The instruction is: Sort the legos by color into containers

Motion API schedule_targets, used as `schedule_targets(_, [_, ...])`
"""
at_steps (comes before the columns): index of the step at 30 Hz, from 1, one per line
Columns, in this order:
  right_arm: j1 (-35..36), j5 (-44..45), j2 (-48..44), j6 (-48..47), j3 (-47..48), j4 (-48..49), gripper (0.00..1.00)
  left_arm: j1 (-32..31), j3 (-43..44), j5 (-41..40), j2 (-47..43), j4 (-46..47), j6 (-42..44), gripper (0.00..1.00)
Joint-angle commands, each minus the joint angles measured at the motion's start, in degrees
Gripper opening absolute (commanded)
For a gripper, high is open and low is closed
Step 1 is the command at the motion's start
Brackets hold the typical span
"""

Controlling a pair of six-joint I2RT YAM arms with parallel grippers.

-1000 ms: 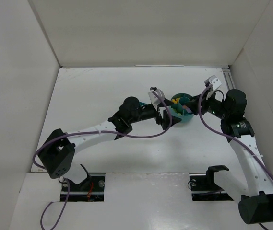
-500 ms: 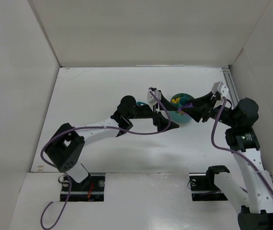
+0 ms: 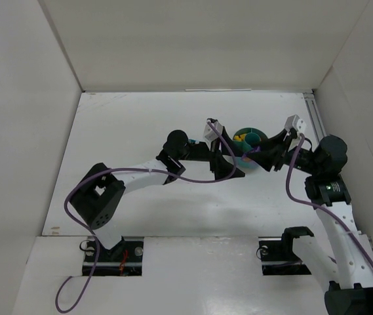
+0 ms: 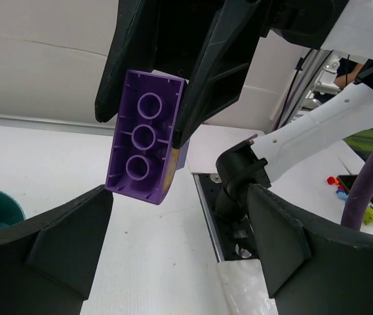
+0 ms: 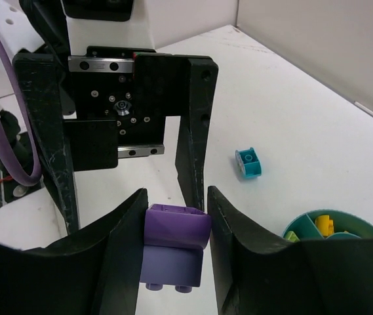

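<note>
My top camera looks down on the whole desk (image 3: 140,131) from high above its near edge; the left wrist camera sights along the left gripper (image 4: 176,203), the right wrist camera along the right gripper (image 5: 176,193), facing each other at close range; both share the purple brick (image 4: 143,138).

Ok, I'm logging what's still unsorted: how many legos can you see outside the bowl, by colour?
purple brick: 1
teal brick: 1
total in view outside the bowl: 2
</note>
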Motion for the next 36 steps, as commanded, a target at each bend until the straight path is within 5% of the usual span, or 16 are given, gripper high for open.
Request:
schedule_targets(1, [0.31,-1.76,0.26,-0.5,-0.23,2.62,0.27,-0.26,4.1,3.18,-0.65,6.22,-1.38,0.8])
schedule_targets(10, [1.99,-3.8,0.79,0.02,-0.23,2.62,0.27,-0.26,6.21,-0.33,-0.13,1.3,1.17,0.83])
schedule_targets(17, [2.51,-2.13,1.31,0.02,-0.23,2.62,0.27,-1.49,6.74,-0.34,-0.13,-2.38,5.46,0.56])
schedule_targets(28, [2.51,-0.36,0.79,0.55,1.61,2.62,0.27,-2.02,7.27,0.18,-0.65,-7.14,8.03,0.44])
schedule_targets(34, [2.51,-0.36,0.79,1.08,1.61,2.62,0.32,-2.02,7.27,0.19,-0.65,-7.14,8.03,0.05])
schedule_targets(36, [2.51,-0.89,0.79,1.08,1.61,2.62,0.36,-2.02,7.27,0.19,-1.18,-6.45,7.33,0.0])
